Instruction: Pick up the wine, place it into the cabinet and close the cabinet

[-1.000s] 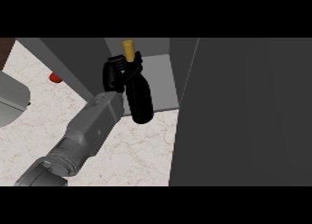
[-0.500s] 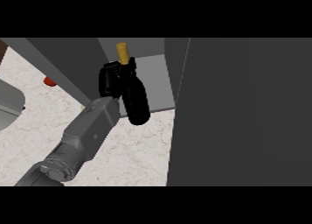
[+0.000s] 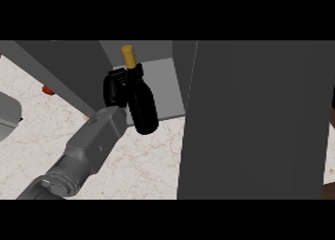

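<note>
The wine bottle [image 3: 143, 105] is black with a yellow top and stands nearly upright in the mouth of the open cabinet [image 3: 164, 86]. My left hand [image 3: 115, 89] is shut round its upper body from the left side, with the grey forearm rising from the lower left. The bottle's base hangs just in front of the cabinet's floor edge, over the counter. The cabinet's open door [image 3: 260, 117] fills the right half of the view as a big dark grey panel. My right hand does not show.
The marbled counter [image 3: 142, 164] spreads beneath the arm. A small red object [image 3: 49, 90] lies at the left by the cabinet's side wall [image 3: 66, 70]. A grey rounded object [image 3: 0, 117] sits at the left edge.
The counter, the red object and the cabinet have slid a little to the left in the view. The hand still holds the bottle at the cabinet's opening, now slightly more tilted.
</note>
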You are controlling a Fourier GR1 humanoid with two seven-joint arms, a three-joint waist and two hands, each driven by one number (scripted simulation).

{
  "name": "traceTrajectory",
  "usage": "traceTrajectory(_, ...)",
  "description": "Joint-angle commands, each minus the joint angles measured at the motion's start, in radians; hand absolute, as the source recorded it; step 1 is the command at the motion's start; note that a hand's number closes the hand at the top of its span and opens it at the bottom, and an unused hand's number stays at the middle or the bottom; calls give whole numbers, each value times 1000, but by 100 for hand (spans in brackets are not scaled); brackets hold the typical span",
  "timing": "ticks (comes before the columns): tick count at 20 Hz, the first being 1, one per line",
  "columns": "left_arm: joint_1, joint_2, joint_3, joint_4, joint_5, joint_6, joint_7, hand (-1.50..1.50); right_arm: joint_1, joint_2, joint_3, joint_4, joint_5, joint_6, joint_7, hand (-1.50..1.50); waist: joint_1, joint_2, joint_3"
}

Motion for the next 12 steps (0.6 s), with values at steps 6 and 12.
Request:
traceTrajectory(6,30,-48,-48,28,23,41,27,150,-1,16,-4,1,-19,-4,-13,-150,-11,16,-8)
traceTrajectory(12,-33,-49,-57,20,45,103,57,150,34,13,-7,-14,-32,11,-17,-150,-19,17,-7)
